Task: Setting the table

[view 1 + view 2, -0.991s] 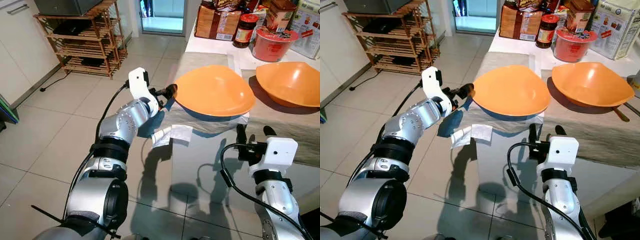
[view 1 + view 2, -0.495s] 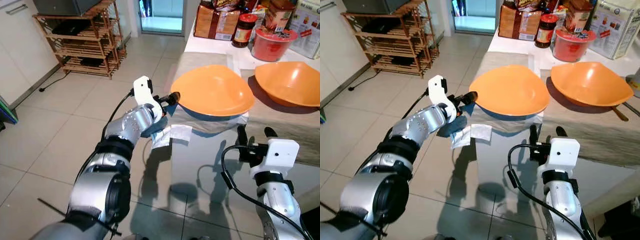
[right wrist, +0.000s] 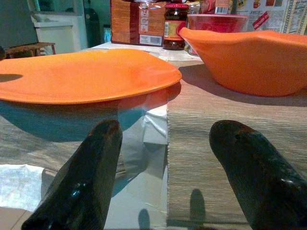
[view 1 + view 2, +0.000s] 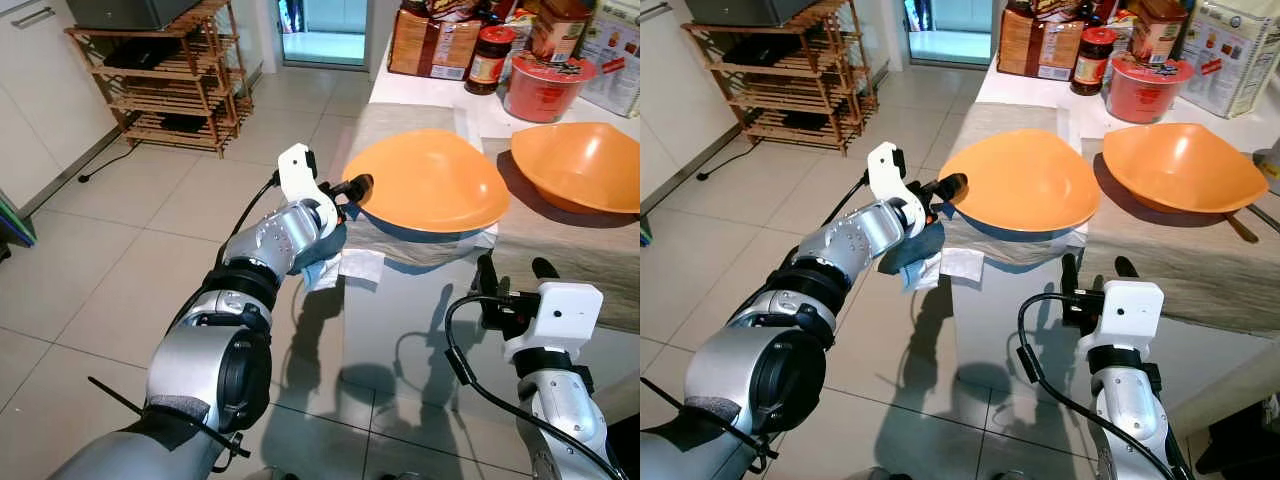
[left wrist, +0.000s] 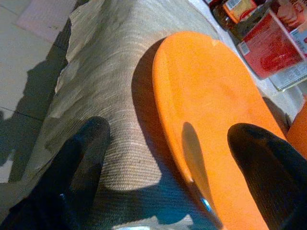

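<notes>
A wide orange bowl [image 4: 430,180] with a bluish shadow beneath it stands on the beige table runner [image 4: 560,250] at the table's near left corner. A second orange bowl [image 4: 580,165] stands to its right. My left gripper [image 4: 350,190] is at the near bowl's left rim. It is open: one finger [image 5: 268,163] reaches over the orange surface [image 5: 206,105] and the other finger [image 5: 81,158] is above the runner. My right gripper [image 4: 514,270] is open just in front of the table's front edge, pointing at the gap between both bowls [image 3: 86,74].
A jar [image 4: 487,58], a red cup [image 4: 545,85] and a bread bag [image 4: 430,42] stand at the back of the table. White paper [image 4: 360,265] hangs off the table corner. A wooden shelf rack [image 4: 170,80] stands far left on the tiled floor.
My left gripper has moved slightly right, still at the near bowl's left rim. The right gripper has hardly moved.
</notes>
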{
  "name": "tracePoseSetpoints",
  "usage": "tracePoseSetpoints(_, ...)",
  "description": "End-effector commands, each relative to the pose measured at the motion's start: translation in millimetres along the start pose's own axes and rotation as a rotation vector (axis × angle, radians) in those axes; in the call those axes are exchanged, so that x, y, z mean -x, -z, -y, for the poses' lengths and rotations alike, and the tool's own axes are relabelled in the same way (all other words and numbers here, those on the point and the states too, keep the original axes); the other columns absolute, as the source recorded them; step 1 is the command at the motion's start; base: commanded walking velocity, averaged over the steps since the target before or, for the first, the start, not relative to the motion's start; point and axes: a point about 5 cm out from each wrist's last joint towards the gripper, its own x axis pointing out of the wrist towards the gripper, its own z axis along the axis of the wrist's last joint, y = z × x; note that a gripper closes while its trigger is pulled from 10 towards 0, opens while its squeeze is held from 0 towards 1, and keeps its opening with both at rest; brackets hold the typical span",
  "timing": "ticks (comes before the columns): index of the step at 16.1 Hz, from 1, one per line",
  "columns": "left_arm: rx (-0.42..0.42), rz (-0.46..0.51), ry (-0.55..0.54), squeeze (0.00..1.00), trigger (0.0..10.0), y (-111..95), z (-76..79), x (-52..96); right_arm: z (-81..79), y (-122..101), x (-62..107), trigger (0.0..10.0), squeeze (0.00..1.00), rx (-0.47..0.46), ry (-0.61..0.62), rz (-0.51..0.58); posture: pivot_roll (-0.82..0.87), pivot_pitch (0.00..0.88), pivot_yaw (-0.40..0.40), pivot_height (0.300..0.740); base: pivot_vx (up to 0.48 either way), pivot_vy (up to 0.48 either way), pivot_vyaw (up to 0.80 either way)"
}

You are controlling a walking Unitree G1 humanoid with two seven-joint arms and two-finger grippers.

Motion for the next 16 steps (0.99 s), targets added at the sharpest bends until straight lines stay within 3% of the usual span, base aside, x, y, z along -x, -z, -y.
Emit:
tracePoseSetpoints(1, 0.007, 0.003, 0.011, 0.00, 10.0, -1.4, 5.0, -1.8, 1.1, -3.8, 1.2, 10.0, 0.00, 0.005, 0.005, 0.006, -0.18, 0.057, 0.074, 0.740, 0.000, 0.000, 0.00)
tracePoseSetpoints(9, -0.201, 0.109, 0.016, 0.00, 10.0, -19.2, 11.7, -1.5, -1.4, -2.7, 0.3, 10.0, 0.00, -0.002, 0.006, 0.002, -0.17, 0.059, 0.079, 0.740, 0.000, 0.000, 0.00)
tracePoseSetpoints(16, 0.011, 0.073, 0.071, 0.00, 10.0, -12.6, 26.7, -5.7, -2.7, -3.2, 0.5, 10.0, 0.00, -0.002, 0.004, 0.001, -0.17, 0.062, 0.079, 0.740, 0.000, 0.000, 0.00)
